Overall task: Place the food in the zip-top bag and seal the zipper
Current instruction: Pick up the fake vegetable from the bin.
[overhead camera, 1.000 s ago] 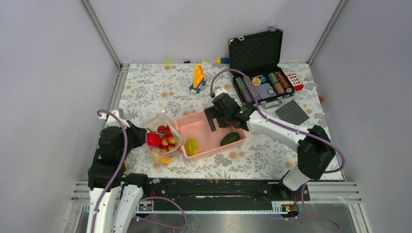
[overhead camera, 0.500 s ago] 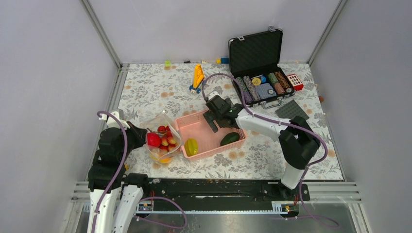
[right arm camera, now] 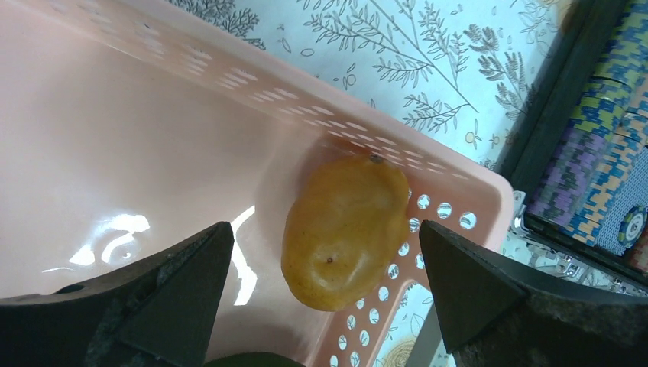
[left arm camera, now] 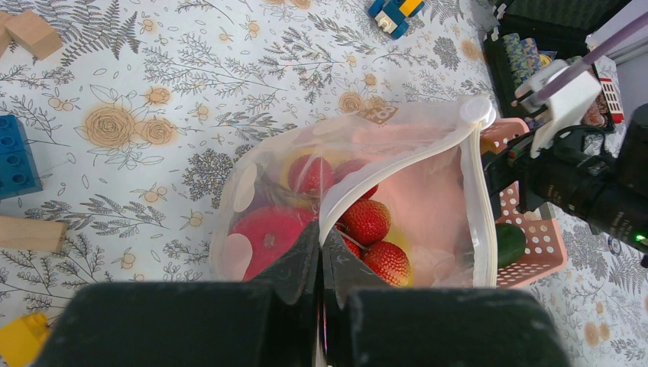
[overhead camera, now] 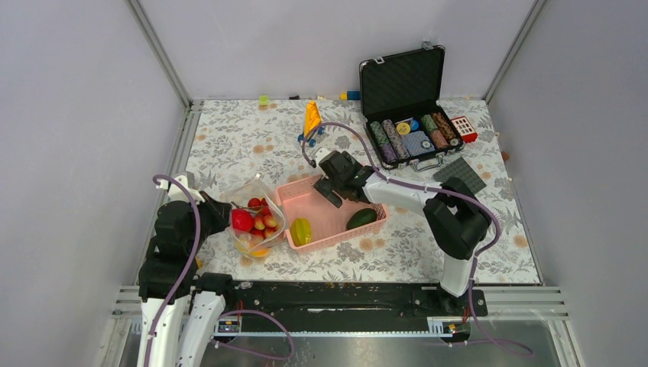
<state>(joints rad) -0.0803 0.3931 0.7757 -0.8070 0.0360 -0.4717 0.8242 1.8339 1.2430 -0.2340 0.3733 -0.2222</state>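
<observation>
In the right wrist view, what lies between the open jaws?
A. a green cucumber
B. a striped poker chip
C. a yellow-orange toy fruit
C: that view shows a yellow-orange toy fruit lying in a corner of the pink basket, framed by the two open jaws.

Top cam sits high above the near edge, looking down at the whole tabletop (overhead camera: 229,141). Left wrist cam looks down close on the zip-top bag (left arm camera: 416,218), catching the pink basket (left arm camera: 544,246) at its right edge. Right wrist cam is way closer, peering into that same basket.
</observation>
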